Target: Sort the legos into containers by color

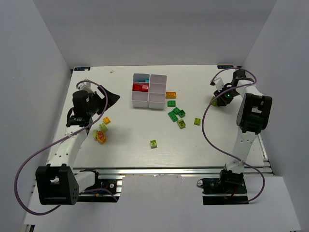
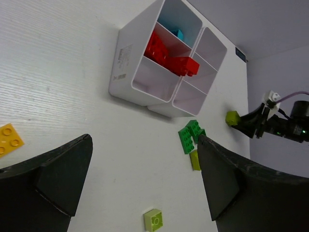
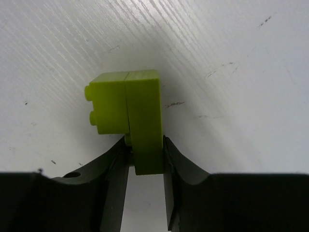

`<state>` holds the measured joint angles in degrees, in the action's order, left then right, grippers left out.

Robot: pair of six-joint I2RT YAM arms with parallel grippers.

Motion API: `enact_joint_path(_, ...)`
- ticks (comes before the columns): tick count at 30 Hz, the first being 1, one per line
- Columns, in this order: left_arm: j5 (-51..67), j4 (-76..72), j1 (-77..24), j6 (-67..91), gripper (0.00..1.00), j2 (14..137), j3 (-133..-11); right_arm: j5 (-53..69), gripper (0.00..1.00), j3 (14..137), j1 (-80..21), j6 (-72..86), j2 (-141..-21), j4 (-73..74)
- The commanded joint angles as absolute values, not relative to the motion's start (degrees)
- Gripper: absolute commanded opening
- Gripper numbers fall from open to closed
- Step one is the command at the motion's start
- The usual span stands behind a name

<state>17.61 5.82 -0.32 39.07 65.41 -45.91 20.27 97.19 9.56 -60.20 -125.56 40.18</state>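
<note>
The right fingers are clamped on a lime brick, pinching its lower end from both sides, studs facing 9 o'clock in the wrist view. Whether it touches the table behind it I cannot tell. In the top view this grasp sits near the table's 2 o'clock corner, well apart from everything else.

The left fingers stand wide apart with nothing between them, above the table at its 9 o'clock side.

The white tray lies at 12 o'clock. Its left column holds red bricks in the middle compartment, one leaning on the divider, and a light blue brick in the far one.

An orange brick lies just beside the tray at 3 o'clock. Dark green bricks cluster at 4 o'clock from the tray, with two loose lime pieces near them. Another lime piece, a square one, lies alone toward 6 o'clock. A yellow brick lies at 6 o'clock from the left fingers, with more small pieces just beyond it.
</note>
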Motion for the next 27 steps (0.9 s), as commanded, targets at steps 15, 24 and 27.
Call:
enact_joint_path(15, 29.88, -5.8, -0.09, 47.37, 0.98, 66.8, -42.8, 29.17, 0.01, 93.27, 8.61, -58.45, -116.91, 38.68)
enact_joint_path(24, 33.3, -9.66, -0.09, 50.62, 0.98, 67.24, -40.7, 37.44, 0.0, 87.1, 3.7, -53.88, -105.83, 38.32)
enact_joint_path(27, 35.24, -11.87, -0.09, 53.08, 0.98, 67.59, -39.2, 38.76, 0.0, 86.48, 0.54, -51.51, -103.19, 38.15)
